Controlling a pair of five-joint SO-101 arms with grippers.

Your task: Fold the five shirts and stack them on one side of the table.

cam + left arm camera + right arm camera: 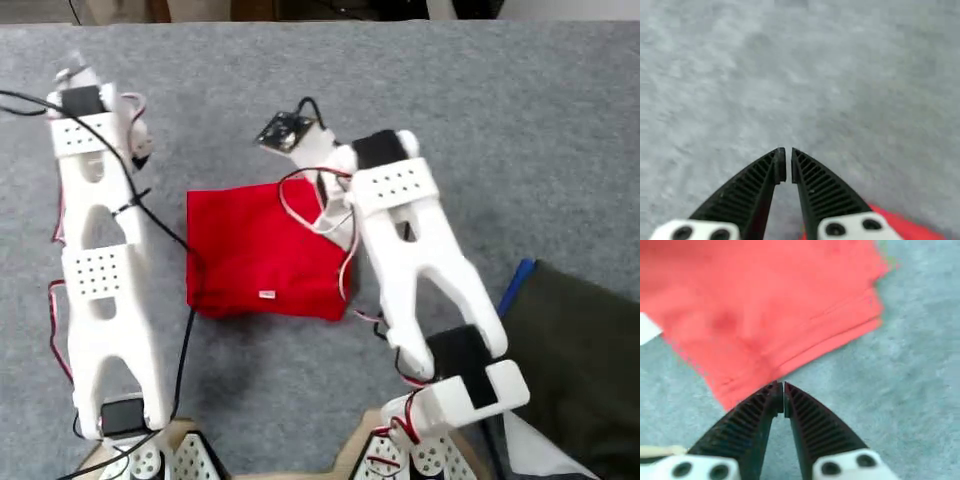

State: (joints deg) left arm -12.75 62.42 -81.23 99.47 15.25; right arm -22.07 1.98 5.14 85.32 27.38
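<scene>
The folded red shirt (255, 255) lies at the middle of the grey table (500, 120). The right gripper (783, 397) has its fingers pressed together, empty, with the tips at the shirt's hem. The left gripper (788, 165) is closed to a sliver, empty, above bare table near the far left corner. Dark clothes (585, 370) lie at the right edge.

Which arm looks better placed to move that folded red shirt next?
Right, probably: the right claw sits at the edge of the red shirt, while the left claw hangs over grey table, away from it.
</scene>
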